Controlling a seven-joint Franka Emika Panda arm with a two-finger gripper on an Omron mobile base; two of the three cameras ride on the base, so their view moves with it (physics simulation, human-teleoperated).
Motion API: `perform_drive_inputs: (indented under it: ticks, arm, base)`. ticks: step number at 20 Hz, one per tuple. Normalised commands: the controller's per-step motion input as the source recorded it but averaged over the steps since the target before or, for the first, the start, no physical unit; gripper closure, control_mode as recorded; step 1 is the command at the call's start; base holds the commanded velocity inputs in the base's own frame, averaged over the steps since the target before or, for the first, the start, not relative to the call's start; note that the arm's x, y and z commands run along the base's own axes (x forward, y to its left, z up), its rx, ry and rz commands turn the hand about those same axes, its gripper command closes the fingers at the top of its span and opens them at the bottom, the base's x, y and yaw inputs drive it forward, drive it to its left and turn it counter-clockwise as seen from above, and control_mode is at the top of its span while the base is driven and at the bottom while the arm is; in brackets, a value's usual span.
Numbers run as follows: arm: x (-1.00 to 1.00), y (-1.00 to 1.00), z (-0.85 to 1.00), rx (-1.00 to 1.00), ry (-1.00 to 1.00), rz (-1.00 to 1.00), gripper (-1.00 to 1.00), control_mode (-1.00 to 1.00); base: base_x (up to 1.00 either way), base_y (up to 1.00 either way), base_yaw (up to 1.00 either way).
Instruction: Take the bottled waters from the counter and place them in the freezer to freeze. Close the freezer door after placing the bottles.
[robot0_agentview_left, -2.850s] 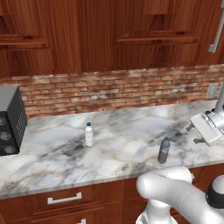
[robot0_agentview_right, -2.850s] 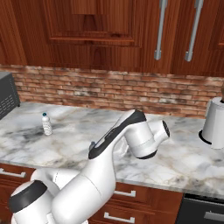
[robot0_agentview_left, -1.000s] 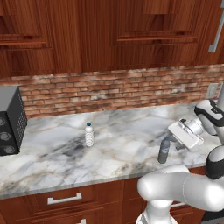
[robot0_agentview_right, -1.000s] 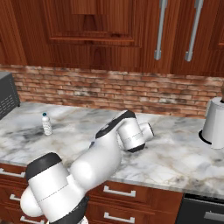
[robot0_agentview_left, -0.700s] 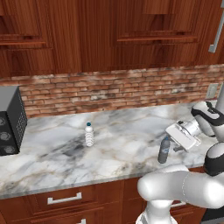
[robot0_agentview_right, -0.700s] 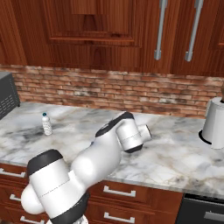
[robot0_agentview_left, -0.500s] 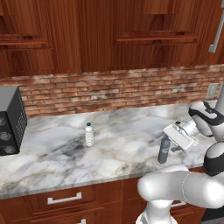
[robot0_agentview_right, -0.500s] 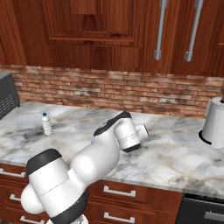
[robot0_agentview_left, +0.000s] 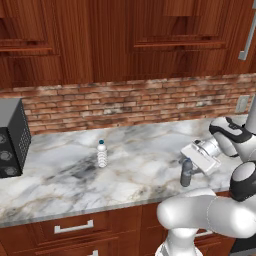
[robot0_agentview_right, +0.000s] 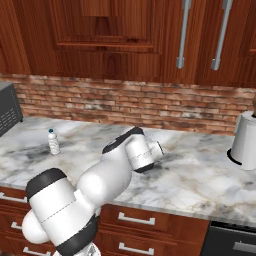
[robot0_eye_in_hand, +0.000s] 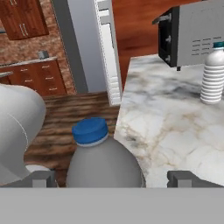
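Two small plastic water bottles w/ blue caps stand upright on the grey-white veined marble counter (robot0_agentview_left: 75, 180): the clear-whitish bottle (robot0_agentview_left: 102, 154) sits mid-slab, well apart from the darker grey bottle (robot0_agentview_left: 186, 172), which stands nr the front edge beside the arm. In the hand view the grey bottle (robot0_eye_in_hand: 104, 161) looms close, cap centred btwn the two dark finger tips, w/ the whitish one (robot0_eye_in_hand: 213, 73) far off nr a grey box-shaped microwave w/ black front (robot0_eye_in_hand: 192, 33). Two-finger gripper (robot0_eye_in_hand: 112, 178) is spread wide, straddling the grey bottle; contact w/ its sides can't be made out, nothing lifted. Open marble lies all round the whitish bottle; red-brown brick backsplash (robot0_agentview_left: 125, 105) bounds the rear, counter edge drops to a wood floor (robot0_eye_in_hand: 78, 118).
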Motion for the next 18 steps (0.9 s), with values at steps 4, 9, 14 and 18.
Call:
perform_drive_inputs:
  ticks: [4, 9, 14, 18]
  arm:
    - [0.0, 0.12, -0.05, 0.0, 0.02, 0.0, 1.0, -1.0]
    - [0.0, 0.01, 0.0, 0.0, 0.0, 0.0, 1.0, -1.0]
    - [0.0, -0.02, 0.0, 0.01, 0.0, 0.0, 1.0, -1.0]
    - [-0.08, -0.08, 0.72, 0.05, -0.08, -0.19, 1.0, -1.0]
  base:
    - [0.0, 0.0, 0.0]
    - [0.0, 0.0, 0.0]
    - [0.0, 0.0, 0.0]
    - [0.0, 0.0, 0.0]
